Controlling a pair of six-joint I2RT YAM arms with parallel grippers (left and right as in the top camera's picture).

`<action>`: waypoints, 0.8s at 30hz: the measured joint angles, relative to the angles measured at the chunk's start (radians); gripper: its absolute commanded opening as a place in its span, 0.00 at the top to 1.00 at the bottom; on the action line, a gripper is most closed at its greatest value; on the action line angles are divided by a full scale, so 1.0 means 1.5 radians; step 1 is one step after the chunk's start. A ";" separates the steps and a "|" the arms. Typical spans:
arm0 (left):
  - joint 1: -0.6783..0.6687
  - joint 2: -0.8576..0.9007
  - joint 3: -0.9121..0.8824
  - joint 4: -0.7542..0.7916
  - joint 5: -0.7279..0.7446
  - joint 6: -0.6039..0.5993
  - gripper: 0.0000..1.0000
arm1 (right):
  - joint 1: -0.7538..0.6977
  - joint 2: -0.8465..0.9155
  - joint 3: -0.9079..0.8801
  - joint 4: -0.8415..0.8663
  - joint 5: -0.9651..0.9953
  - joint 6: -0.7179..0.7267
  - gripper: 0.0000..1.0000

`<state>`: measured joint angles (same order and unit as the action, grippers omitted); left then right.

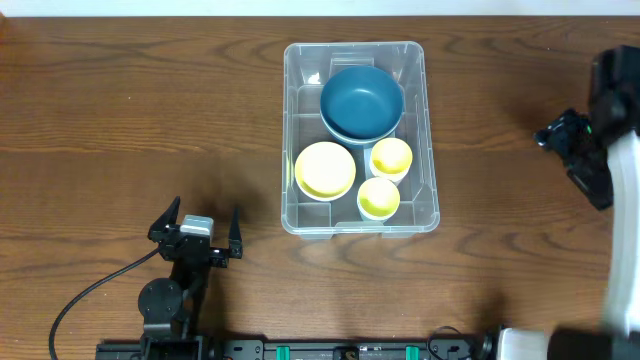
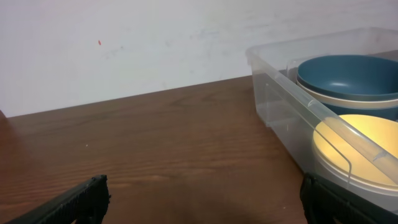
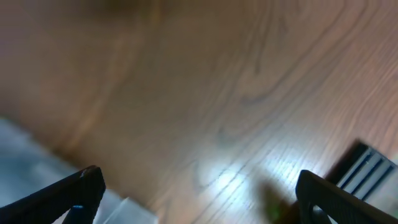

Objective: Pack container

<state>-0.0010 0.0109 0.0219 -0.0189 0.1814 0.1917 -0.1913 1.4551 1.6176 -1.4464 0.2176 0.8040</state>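
Note:
The container (image 1: 296, 130), a large clear plastic bin, sits at the table's middle. Inside it are a blue bowl (image 1: 361, 101) stacked on a paler one at the far end, a yellow plate-like bowl (image 1: 325, 169) at the near left, and two small yellow cups (image 1: 390, 157) (image 1: 379, 198) at the near right. My left gripper (image 1: 203, 222) is open and empty, raised over the table left of the container. Its wrist view shows the container's wall (image 2: 280, 99), the blue bowl (image 2: 348, 74) and the yellow bowl (image 2: 357, 140). My right gripper (image 1: 565, 135) is open and empty, raised to the right.
The table is dark wood (image 1: 120, 110). A pale wall (image 2: 124, 43) stands behind it. The left arm's base and cable (image 1: 165, 300) sit at the front edge. The right wrist view is blurred; it shows wood grain (image 3: 236, 106) and a dark ribbed strip (image 3: 364, 168) at the lower right.

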 measured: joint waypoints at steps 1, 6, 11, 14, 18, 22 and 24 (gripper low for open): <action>0.000 0.000 0.000 0.000 0.000 0.000 0.02 | 0.004 -0.030 0.000 0.000 0.000 0.000 0.01; 0.000 0.000 0.000 0.000 -0.001 0.000 0.02 | 0.014 -0.180 0.001 0.000 0.032 0.000 0.01; 0.000 0.000 0.000 0.000 -0.001 0.000 0.02 | 0.024 -0.322 -0.078 0.078 0.050 0.000 0.01; 0.000 0.000 0.000 0.000 -0.001 0.000 0.02 | 0.036 -0.429 -0.192 0.200 0.052 -0.024 0.01; 0.000 0.000 0.000 -0.001 -0.001 0.000 0.02 | 0.067 -0.563 -0.384 0.404 0.023 -0.117 0.01; 0.000 0.000 0.001 -0.001 -0.001 0.000 0.02 | 0.094 -0.664 -0.577 0.592 -0.025 -0.211 0.01; 0.000 0.000 0.001 -0.001 -0.001 0.000 0.02 | 0.102 -0.698 -0.660 0.680 -0.044 -0.234 0.01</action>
<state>-0.0010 0.0109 0.0227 -0.0200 0.1806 0.1917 -0.0383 0.4076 0.6281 -0.4259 0.1513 0.4526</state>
